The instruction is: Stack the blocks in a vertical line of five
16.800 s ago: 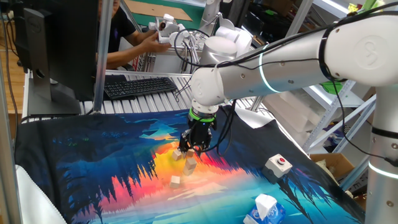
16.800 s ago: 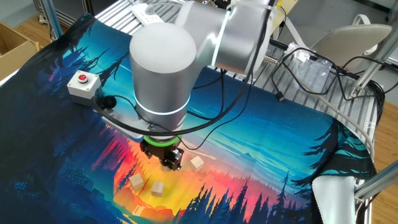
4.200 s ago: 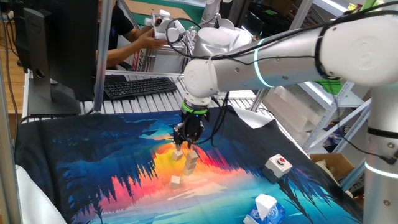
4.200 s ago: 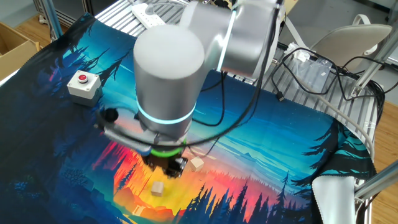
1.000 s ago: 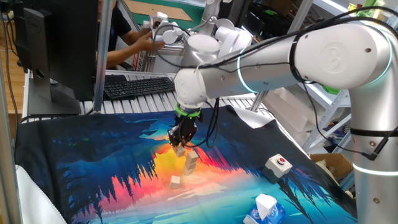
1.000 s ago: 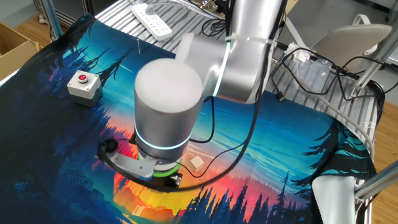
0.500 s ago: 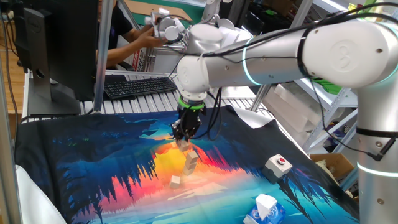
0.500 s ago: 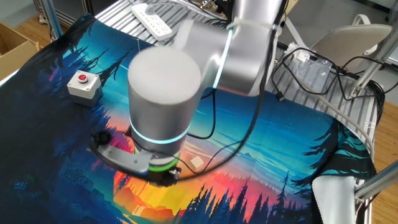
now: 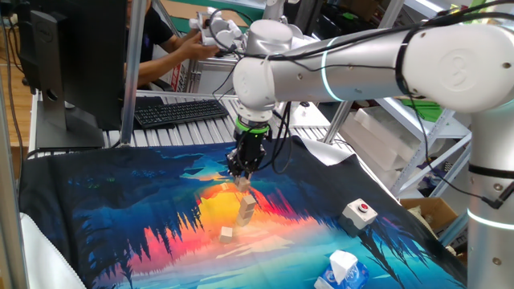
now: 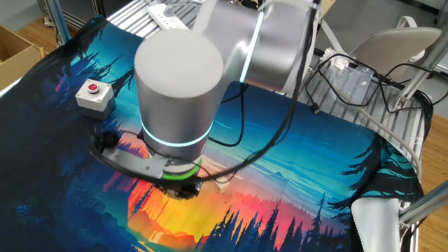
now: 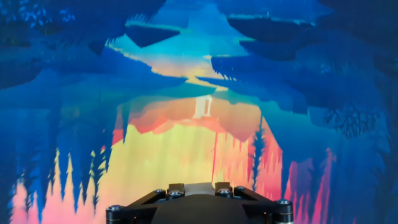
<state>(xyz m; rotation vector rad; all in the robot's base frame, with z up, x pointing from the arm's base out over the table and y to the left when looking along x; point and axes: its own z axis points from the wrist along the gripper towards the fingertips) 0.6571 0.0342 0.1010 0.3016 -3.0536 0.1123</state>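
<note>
Gripping block (image 9: 242, 185), claw (image 9: 241, 174) above stack (image 9: 246, 209)

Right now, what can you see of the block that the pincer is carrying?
The carried block is a small plain cube of pale beige wood. It hangs from the tip of the black pincer, whose fingers cover its upper part. It is in the air just above the short tower of blocks, seemingly not touching it. The other fixed view hides it behind the arm; the hand view shows only a sliver of it between the fingertips.
</note>
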